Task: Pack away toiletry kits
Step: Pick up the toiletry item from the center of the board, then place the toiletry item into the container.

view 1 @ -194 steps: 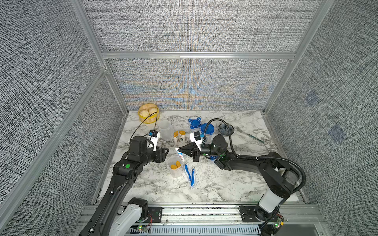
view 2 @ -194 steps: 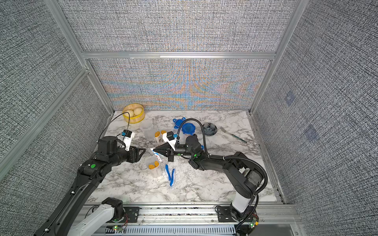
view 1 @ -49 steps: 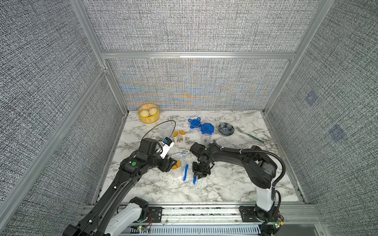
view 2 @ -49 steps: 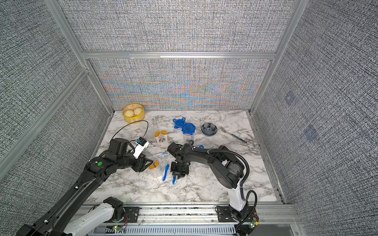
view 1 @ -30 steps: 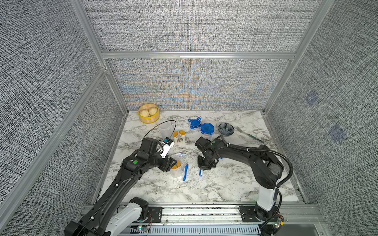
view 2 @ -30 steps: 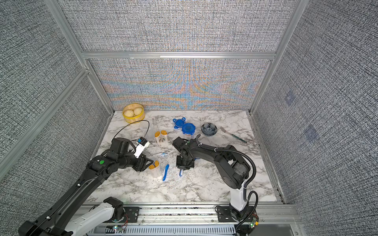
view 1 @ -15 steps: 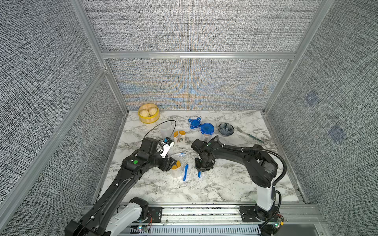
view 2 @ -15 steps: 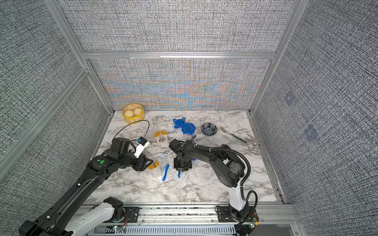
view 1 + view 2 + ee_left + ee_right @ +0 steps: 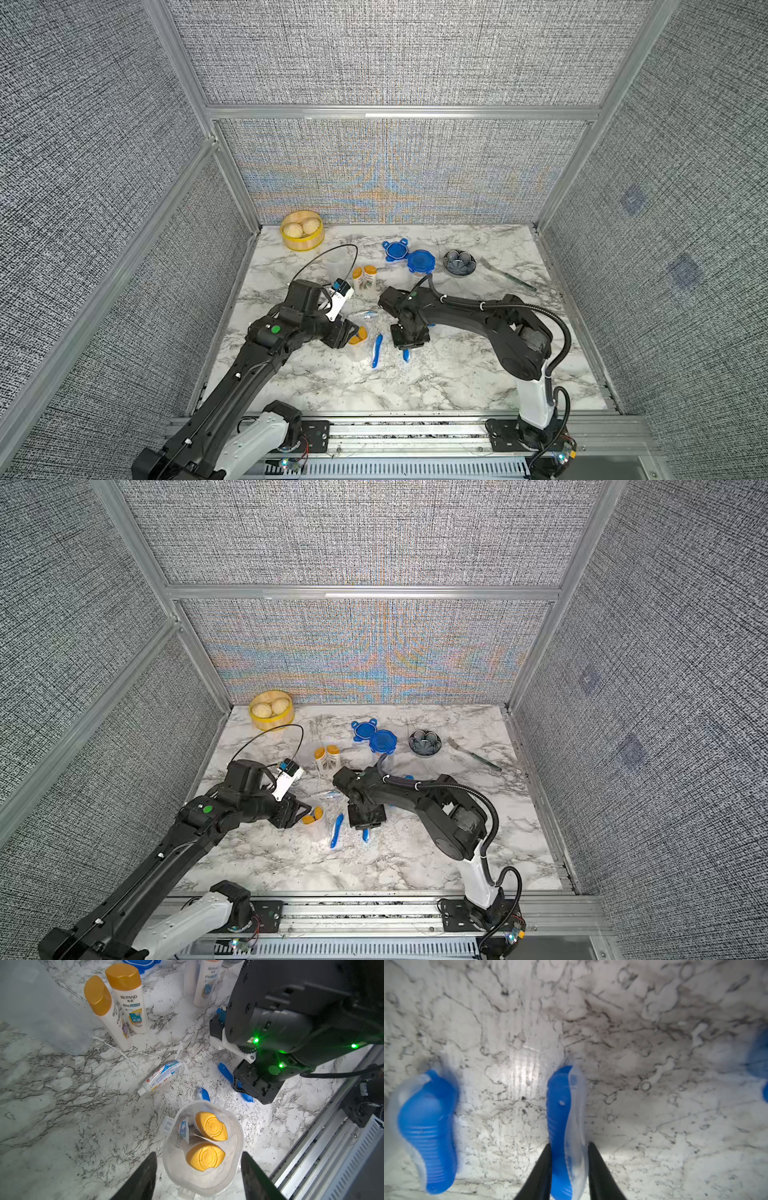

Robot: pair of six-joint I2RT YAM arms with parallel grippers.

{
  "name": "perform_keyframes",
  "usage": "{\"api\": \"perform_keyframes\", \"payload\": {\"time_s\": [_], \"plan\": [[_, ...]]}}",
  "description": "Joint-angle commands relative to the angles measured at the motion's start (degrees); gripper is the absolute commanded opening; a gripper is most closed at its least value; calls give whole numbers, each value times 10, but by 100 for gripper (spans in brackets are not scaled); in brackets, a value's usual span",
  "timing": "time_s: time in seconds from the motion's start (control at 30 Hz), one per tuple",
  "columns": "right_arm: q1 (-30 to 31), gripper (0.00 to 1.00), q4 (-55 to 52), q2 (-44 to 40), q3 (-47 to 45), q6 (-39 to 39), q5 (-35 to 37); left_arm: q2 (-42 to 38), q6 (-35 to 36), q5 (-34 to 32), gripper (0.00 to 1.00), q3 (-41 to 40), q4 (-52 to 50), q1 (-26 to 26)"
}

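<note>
A clear cup (image 9: 170,1147) holds two orange-capped bottles (image 9: 211,1126) and stands front left of centre in both top views (image 9: 358,347) (image 9: 314,829). My left gripper (image 9: 198,1155) (image 9: 351,332) is part open above the cup, not holding it. My right gripper (image 9: 569,1151) (image 9: 409,345) points down at the table and is shut on a wrapped blue toothbrush (image 9: 560,1105) (image 9: 406,354). A second toothbrush (image 9: 427,1126) (image 9: 377,351) lies between that one and the cup. A toothpaste tube (image 9: 161,1076) lies behind the cup. Two more bottles (image 9: 124,997) stand further back.
Behind are an empty clear cup (image 9: 338,259), a loose blue lid (image 9: 395,250) and a lidded cup (image 9: 421,262). A yellow steamer basket (image 9: 302,230) sits at the back left. A dark flower dish (image 9: 459,262) and a fork (image 9: 507,274) sit at the back right.
My right gripper has moved across and down to the table, onto its toothbrush. The left arm has moved a little down and across; the cup has not moved.
</note>
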Motion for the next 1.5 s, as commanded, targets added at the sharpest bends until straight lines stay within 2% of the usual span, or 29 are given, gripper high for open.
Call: {"api": "perform_keyframes", "payload": {"time_s": [0.0, 0.2, 0.33, 0.53, 0.63, 0.77, 0.9, 1.07, 1.47], "plan": [[5, 23, -35, 9, -2, -17, 53, -2, 0, -2, 64, 4, 1, 0], [5, 20, -42, -11, 10, -28, 76, 1, -2, -6, 64, 6, 1, 1], [-7, 19, -17, -54, 7, -32, 64, 0, -13, -20, 63, 9, 5, 1], [-15, 19, 43, -152, 15, -68, 85, -13, -48, -84, 64, 12, 17, 5], [-14, 19, 115, -202, 13, -103, 96, -21, -56, -96, 63, 11, 25, 22], [-7, 17, 247, -240, -12, -154, 76, -24, -74, -85, 64, 9, 33, 49], [9, 15, 374, -252, -58, -186, 42, -29, -81, -80, 64, 2, 40, 66], [49, 15, 512, -248, -113, -250, 37, -22, -84, -65, 64, 2, 48, 91], [89, 15, 663, -234, -192, -278, 12, -17, -83, -61, 64, -1, 51, 115]]}}
